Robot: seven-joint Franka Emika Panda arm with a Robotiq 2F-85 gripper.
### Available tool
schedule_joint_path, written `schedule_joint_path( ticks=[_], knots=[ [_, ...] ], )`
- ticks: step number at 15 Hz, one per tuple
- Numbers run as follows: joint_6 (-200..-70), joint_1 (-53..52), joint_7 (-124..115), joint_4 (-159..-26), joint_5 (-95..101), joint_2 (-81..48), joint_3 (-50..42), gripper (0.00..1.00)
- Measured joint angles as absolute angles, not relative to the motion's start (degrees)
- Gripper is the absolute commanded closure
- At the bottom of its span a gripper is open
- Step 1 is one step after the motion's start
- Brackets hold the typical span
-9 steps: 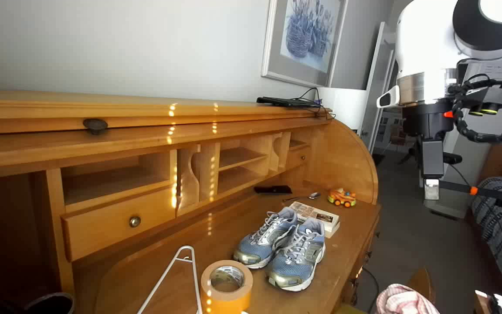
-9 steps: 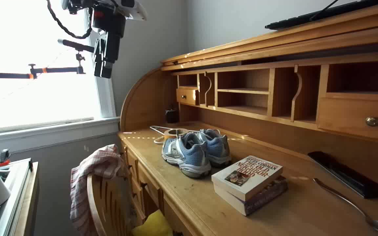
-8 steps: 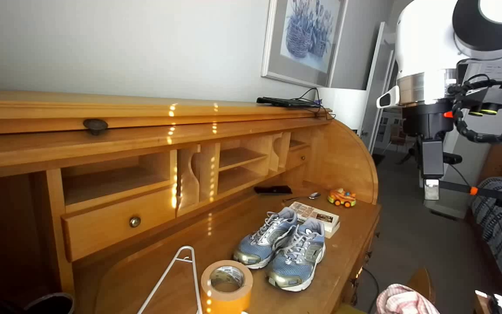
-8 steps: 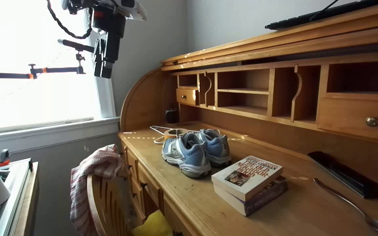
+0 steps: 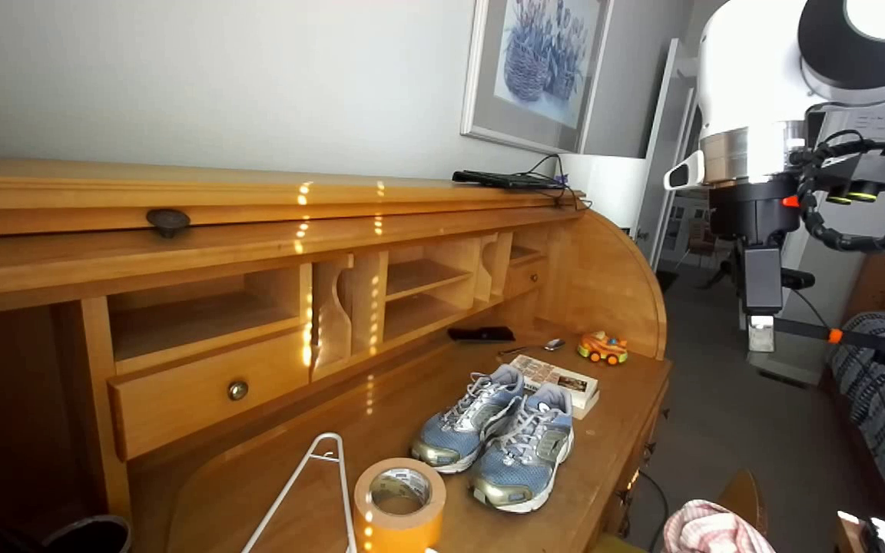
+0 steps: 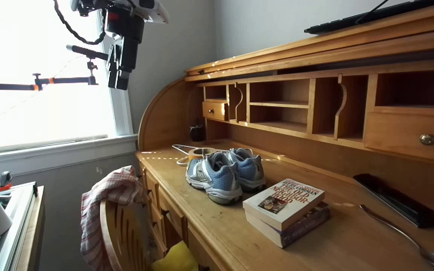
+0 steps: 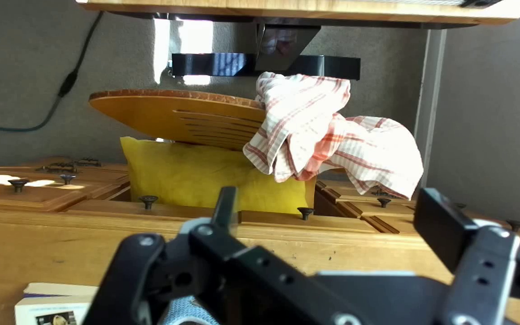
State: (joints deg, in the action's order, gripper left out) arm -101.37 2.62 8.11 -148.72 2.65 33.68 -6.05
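2 running shoes (image 6: 224,180) are plunked on the rolltop desk (image 6: 220,218), probably kept as a pair; nothing's gripped by the gripper (image 7: 332,215), jaws wide apart, well above the plaid towel (image 7: 309,126).

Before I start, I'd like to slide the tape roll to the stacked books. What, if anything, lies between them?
The pair of blue sneakers stands between the tape roll and the stacked books; both exterior views show it.
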Motion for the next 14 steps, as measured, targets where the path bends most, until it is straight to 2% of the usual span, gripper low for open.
schedule_joint_path(
  ticks=[9,14],
  knots=[
    [-102.6,3.3,6.3,-147.9,2.6,33.0,-6.1,0.00],
    [-107.7,6.5,3.4,-142.7,2.6,27.4,-7.4,0.00]
  ],
)
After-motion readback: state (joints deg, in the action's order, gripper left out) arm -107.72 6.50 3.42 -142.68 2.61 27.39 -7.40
